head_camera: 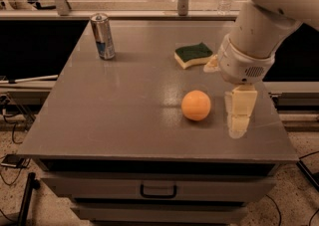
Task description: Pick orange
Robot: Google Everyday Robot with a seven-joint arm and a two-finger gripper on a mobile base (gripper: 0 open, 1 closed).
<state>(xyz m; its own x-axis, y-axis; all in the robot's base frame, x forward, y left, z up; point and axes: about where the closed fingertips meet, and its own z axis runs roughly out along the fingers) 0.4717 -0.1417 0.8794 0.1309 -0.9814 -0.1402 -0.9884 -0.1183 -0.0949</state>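
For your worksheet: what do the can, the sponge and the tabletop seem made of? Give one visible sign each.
Can: likely metal, shiny silver body. Sponge: foam, pale yellow base under a matte green scouring layer. Tabletop: smooth grey, perhaps laminate or painted; it shows faint reflections. The gripper hangs beside the orange.

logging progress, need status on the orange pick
Pincer beside the orange, image right, not touching. Orange loose on the table. Sponge and can further back, nothing in between.
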